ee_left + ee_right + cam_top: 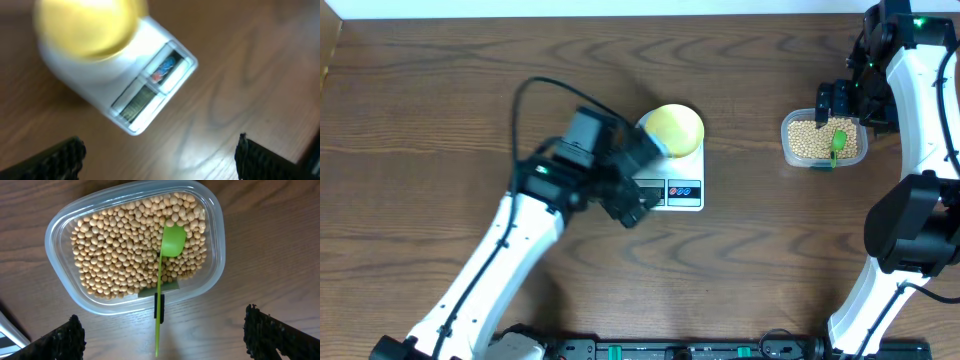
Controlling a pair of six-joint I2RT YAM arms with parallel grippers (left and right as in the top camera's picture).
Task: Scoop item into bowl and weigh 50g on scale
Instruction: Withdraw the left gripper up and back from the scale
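Bench (440, 120): dark brown wood grain, carrying everything in view.
Left jaws: wide open and holding nothing; the black fingertips (55, 157) show at the lower corners of the wrist view, above bare wood.
Scale (150, 90): white, just ahead of the left jaws and lying at a slant to them. Its display end is nearest them. The display is too blurred to read.
Bowl (673, 128): pale yellow, sitting on the scale's platform at the end farthest from the left jaws.
Right jaws: wide open and gripping nothing; the fingertips (60, 340) stand either side of the near edge of the container.
Container (60, 227): clear plastic, rounded rectangle, directly ahead of the right jaws.
Beans (115, 250): small, round and tan, filling the container floor.
Scoop (172, 241): green; its head rests on the beans toward the far side, and its thin handle runs back over the container rim into the gap between the right jaws, touching neither.
Spacing: the scale and container are well apart, each by its own jaws.
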